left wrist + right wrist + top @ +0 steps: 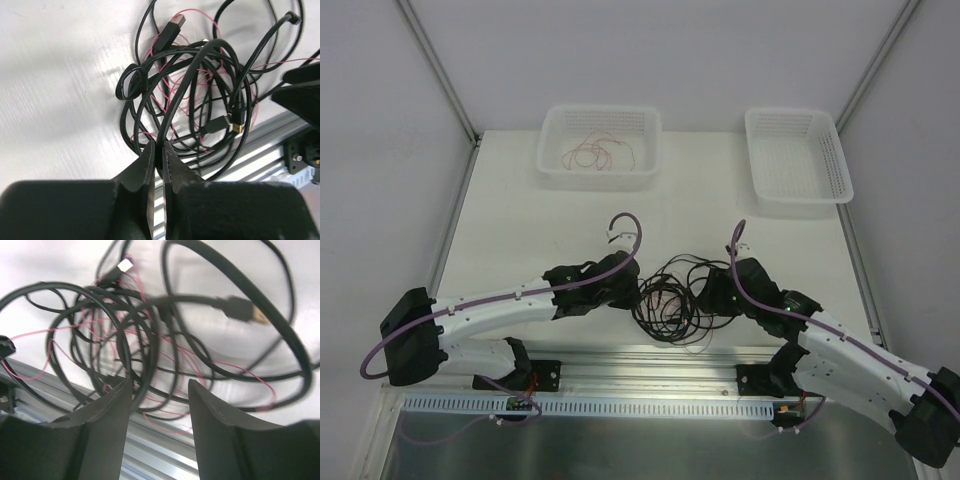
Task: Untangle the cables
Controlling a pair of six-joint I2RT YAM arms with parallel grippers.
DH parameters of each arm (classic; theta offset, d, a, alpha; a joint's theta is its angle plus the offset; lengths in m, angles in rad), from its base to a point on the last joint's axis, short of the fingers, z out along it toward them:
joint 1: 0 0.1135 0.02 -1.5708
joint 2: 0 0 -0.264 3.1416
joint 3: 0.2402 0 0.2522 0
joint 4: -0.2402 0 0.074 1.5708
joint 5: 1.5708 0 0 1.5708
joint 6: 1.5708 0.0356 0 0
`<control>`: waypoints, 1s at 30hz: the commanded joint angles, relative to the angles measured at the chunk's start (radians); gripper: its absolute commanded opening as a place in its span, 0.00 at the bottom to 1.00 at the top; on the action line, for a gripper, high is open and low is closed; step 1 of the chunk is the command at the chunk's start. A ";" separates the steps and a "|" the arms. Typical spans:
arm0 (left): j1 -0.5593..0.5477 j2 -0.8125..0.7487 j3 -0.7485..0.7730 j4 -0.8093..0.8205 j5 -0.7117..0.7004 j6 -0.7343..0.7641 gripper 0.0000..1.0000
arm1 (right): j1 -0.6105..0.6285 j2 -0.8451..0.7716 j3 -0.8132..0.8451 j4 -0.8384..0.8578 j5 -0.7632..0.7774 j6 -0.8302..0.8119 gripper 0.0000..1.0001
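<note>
White table (510,230), near its front edge: cables (668,300), a tangled heap of black and pink loops lying between the two grippers; left gripper (159,146) pinched tight on one black strand; right gripper (160,385) parted, loops of the heap showing in its gap, none clamped.

1. You are looking at a white table (520,210) that is stretching away to the far wall.
2. You are seeing the left basket (595,181), white mesh, sitting at the table's far edge.
3. The right basket (800,207), also white mesh, is sitting well apart from it and is slightly turned.
4. An aluminium rail (650,357) is running along the near edge.
5. A white slotted strip (640,407) is lying just in front of that rail.
6. A grey metal sheet (650,452) is lying nearest to you.
</note>
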 commanded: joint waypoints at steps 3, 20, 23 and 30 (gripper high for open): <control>0.000 -0.079 -0.033 0.028 -0.009 -0.060 0.00 | 0.030 0.082 0.036 0.235 -0.068 0.033 0.51; 0.096 -0.337 -0.096 0.048 -0.038 -0.074 0.00 | 0.093 0.202 0.033 0.314 -0.053 0.007 0.27; 0.159 -0.359 -0.055 0.048 -0.007 -0.010 0.00 | 0.096 0.153 0.094 0.225 -0.032 -0.015 0.07; 0.172 -0.277 0.096 0.047 0.002 0.124 0.02 | 0.096 0.113 0.470 -0.087 -0.028 -0.154 0.01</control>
